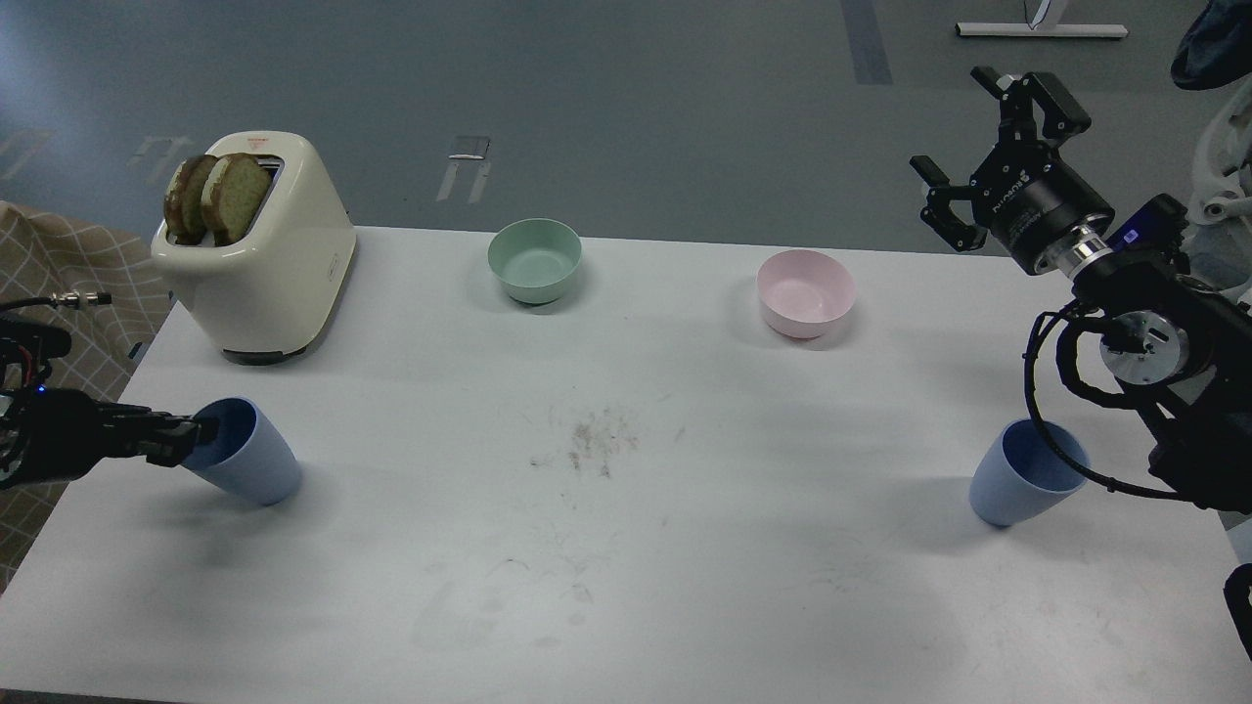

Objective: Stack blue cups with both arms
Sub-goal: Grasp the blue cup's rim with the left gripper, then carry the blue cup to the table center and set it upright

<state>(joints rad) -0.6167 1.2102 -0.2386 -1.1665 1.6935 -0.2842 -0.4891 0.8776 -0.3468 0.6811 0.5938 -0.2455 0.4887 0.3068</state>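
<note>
Now, at the lower left of the frame, the left gripper (201, 431) has its dark fingers right at the rim of the left blue cup (246, 462), reaching into the mouth of it. The fingers blur together there, so whether they are clamped on the rim or simply resting against it, I cannot tell. That cup leans, its mouth tipped toward the left edge of the frame and its narrow base pointing to the lower right, down on the white table (626, 587).

Over to the upper right: the right gripper (968, 156) is up in the air past the table's far right corner, jaws spread wide apart, nothing between them. Below it, behind the looped black cable (1051, 391) of that arm, stands the right blue cup (1022, 474) at the right side of the frame, mouth up and tilted a little toward the arm, well apart from the raised fingers.

Further out, the two cups sit well apart at opposite sides of the table. Along the far edge: a cream toaster (269, 264) at upper left with two toast slices (220, 196) poking out, a pale green bowl (535, 259) in the middle, a pink bowl (806, 291) to its right. Some scattered crumbs (587, 440) mark the centre.
</note>
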